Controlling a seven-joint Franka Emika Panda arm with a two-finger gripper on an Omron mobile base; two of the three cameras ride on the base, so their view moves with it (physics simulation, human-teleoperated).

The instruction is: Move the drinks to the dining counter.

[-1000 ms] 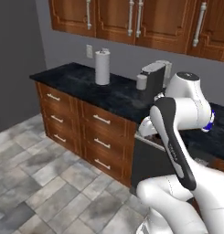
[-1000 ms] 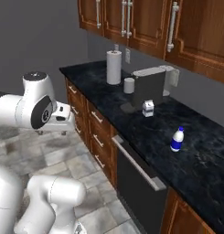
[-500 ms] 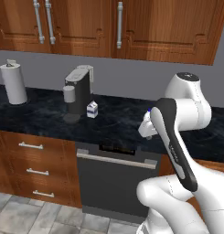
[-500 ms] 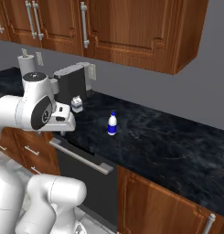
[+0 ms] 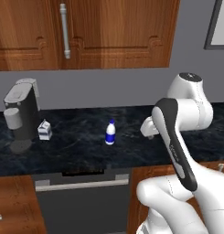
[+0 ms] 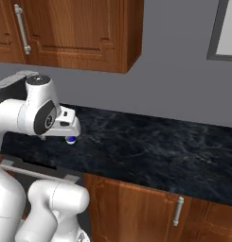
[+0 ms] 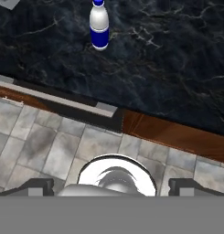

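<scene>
Jaws spread wide and empty on the gripper [image 7: 111, 185], held back from the worktop [image 5: 81, 141]. Approach step, it seems: carton [image 5: 45, 130] beside the coffee machine [image 5: 22, 114], bottle [image 5: 110, 132] well right of it. Next: reach forward over the bottle.

Glossy white arm [image 5: 177, 137], dark joints

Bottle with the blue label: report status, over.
End effector open, empty, hanging over the floor short of the counter. Bottle upright on counter, untouched; carton beside coffee machine. Nothing between end effector and bottle.
</scene>
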